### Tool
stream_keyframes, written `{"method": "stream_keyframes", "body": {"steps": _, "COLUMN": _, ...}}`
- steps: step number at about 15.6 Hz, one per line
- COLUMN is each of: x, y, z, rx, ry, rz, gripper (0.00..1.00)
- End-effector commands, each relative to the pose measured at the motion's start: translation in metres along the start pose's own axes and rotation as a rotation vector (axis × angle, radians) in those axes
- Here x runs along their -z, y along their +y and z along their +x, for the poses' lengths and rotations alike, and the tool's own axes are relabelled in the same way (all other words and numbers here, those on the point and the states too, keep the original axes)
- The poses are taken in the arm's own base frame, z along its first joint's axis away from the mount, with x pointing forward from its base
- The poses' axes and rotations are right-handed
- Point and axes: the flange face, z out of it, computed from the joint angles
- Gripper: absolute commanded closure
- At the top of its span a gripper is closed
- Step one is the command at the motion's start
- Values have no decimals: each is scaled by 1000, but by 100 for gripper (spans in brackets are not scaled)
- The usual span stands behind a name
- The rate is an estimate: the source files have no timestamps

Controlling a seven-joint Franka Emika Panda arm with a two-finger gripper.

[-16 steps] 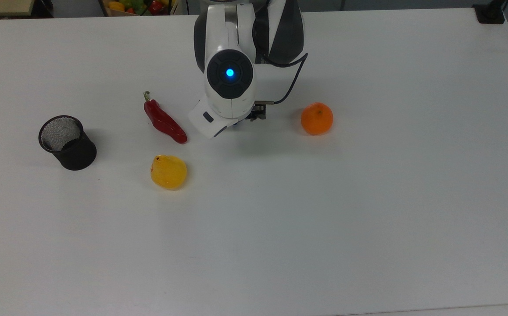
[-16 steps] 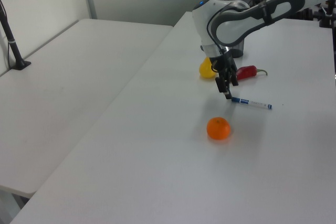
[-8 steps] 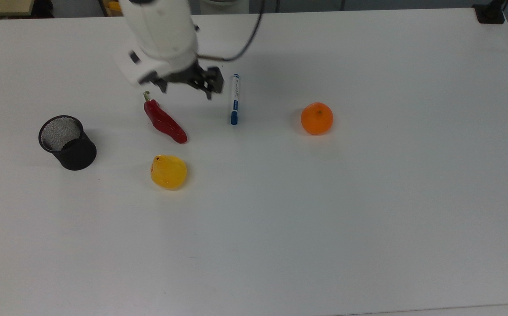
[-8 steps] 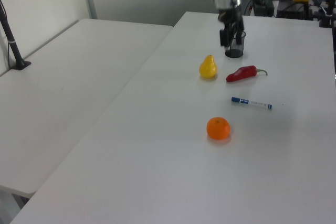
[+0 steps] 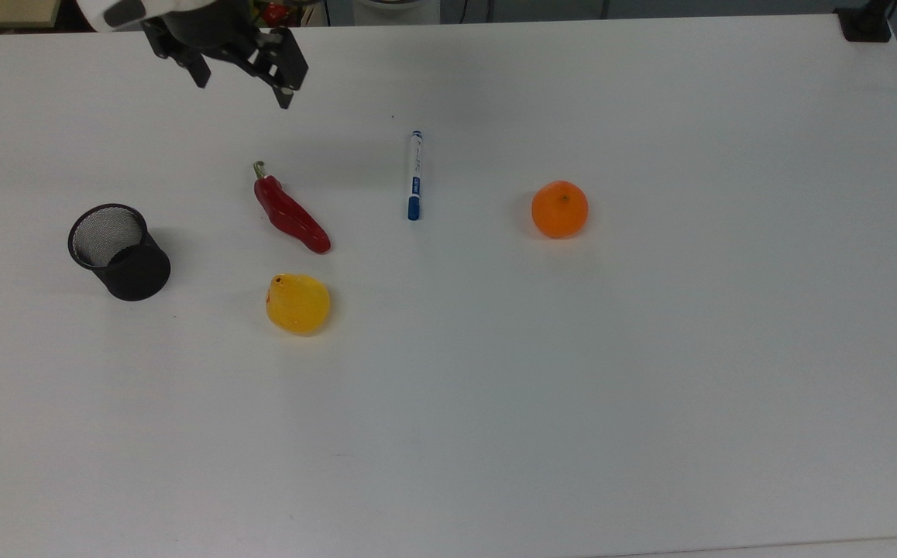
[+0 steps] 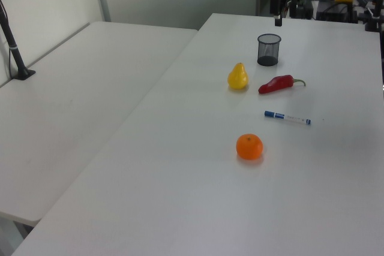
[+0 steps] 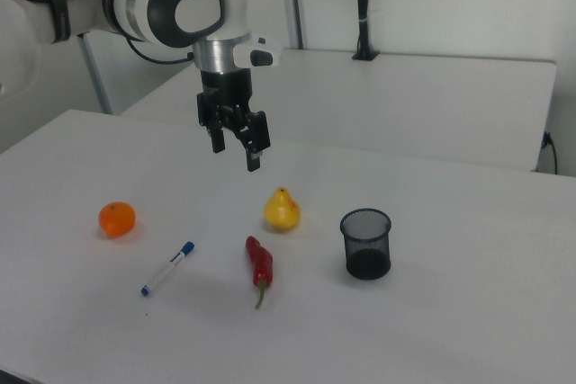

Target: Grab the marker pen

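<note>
**Gripper withdrawn empty; marker pen left on the table**

Finding: the black two-finger gripper (image 5: 241,79) has pulled away from the slim white-barrelled marker pen with the blue cap (image 5: 414,175). About two seconds ago it stood directly over the pen; about one second ago it had already risen away from the pen; it now sits raised at about 10 o'clock from the pen in the top view, well apart from it. Its fingers stand apart and hold nothing.

Position of the pen: it has not moved. It lies flat on the white table (image 5: 650,387), between the red chilli pepper (image 5: 290,214) at 9 o'clock and the orange round fruit (image 5: 559,209) at 3 o'clock in the top view, touching neither.

Other items: the yellow pear-shaped fruit (image 5: 297,304) and the black mesh pen cup (image 5: 118,251) are undisturbed.

Assessment: no grasp has been made. The task appears not yet done; the arm would need to return over the pen and descend again.
</note>
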Motion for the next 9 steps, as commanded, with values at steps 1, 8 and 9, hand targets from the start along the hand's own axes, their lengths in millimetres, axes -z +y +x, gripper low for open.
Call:
{"method": "stream_keyframes", "body": {"steps": 1, "x": 30, "y": 12, "z": -26, "rx": -13, "ry": 25, "rz": 8, "gripper": 0}}
{"method": "stream_keyframes", "body": {"steps": 8, "x": 48, "y": -3, "z": -41, "rx": 10, "ry": 25, "rz": 14, "gripper": 0}}
{"method": "stream_keyframes", "body": {"steps": 9, "x": 48, "y": -5, "z": -41, "rx": 13, "ry": 25, "rz": 16, "gripper": 0}}
